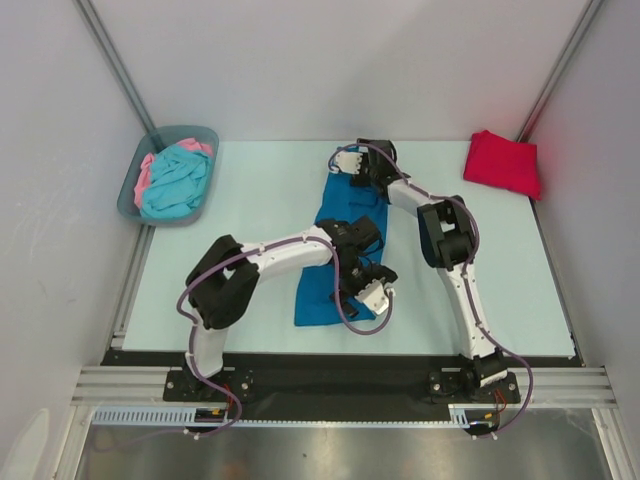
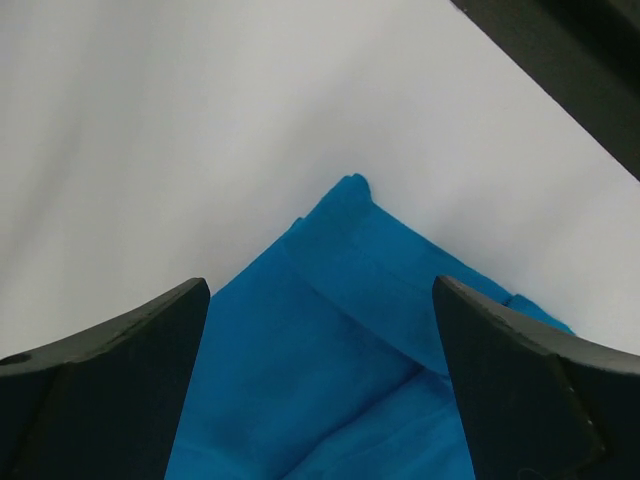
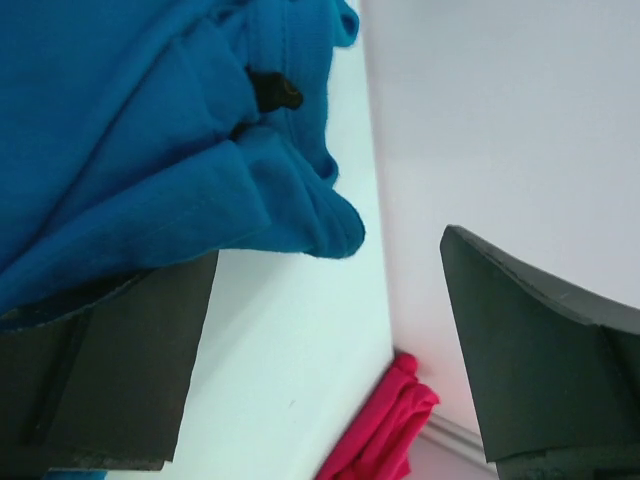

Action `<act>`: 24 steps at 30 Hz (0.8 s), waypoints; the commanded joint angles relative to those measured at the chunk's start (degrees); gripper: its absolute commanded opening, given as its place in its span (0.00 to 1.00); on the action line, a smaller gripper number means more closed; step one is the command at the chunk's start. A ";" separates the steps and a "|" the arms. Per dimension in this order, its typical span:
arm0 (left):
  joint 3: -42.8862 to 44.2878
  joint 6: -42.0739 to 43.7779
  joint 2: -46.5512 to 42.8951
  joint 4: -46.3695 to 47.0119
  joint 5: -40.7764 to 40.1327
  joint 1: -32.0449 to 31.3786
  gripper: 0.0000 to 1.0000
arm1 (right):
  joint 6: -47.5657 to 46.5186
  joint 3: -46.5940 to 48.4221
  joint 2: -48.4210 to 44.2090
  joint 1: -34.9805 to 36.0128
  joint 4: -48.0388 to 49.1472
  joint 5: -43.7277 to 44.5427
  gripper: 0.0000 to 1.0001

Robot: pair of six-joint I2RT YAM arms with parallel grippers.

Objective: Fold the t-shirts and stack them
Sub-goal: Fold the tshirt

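A deep blue t-shirt (image 1: 328, 262) lies on the table as a long folded strip running front to back. My left gripper (image 1: 373, 291) hovers at its near right part. In the left wrist view its jaws (image 2: 320, 300) stand wide open over a corner of the blue cloth (image 2: 330, 330), holding nothing. My right gripper (image 1: 346, 160) is at the strip's far end. It is open (image 3: 332, 262), and the blue cloth (image 3: 150, 150) hangs loose over one finger (image 3: 110, 380). A folded red t-shirt (image 1: 503, 162) rests at the back right corner, with its edge (image 3: 385, 440) in the right wrist view.
A grey-blue bin (image 1: 140, 204) at the back left holds a crumpled turquoise shirt (image 1: 178, 182) and a pink one (image 1: 146, 170). White walls close the table on three sides. The black front rail (image 1: 330, 385) carries both arm bases.
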 commanded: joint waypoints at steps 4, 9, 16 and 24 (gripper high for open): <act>-1.05 -8.09 -7.69 3.42 1.03 4.44 1.00 | 7.17 -18.62 -10.43 -1.69 -10.62 -1.24 1.00; -2.02 -13.90 -13.66 4.20 -2.84 10.24 1.00 | 9.90 -27.70 -21.79 -5.48 -11.68 0.95 1.00; -5.70 -16.45 -21.05 5.78 -9.43 12.01 1.00 | 15.59 -20.52 -18.19 -10.40 -14.64 7.21 1.00; -17.38 -28.30 -22.47 26.48 -25.41 17.72 1.00 | 29.40 -16.02 -29.07 -10.41 -41.27 -1.32 0.74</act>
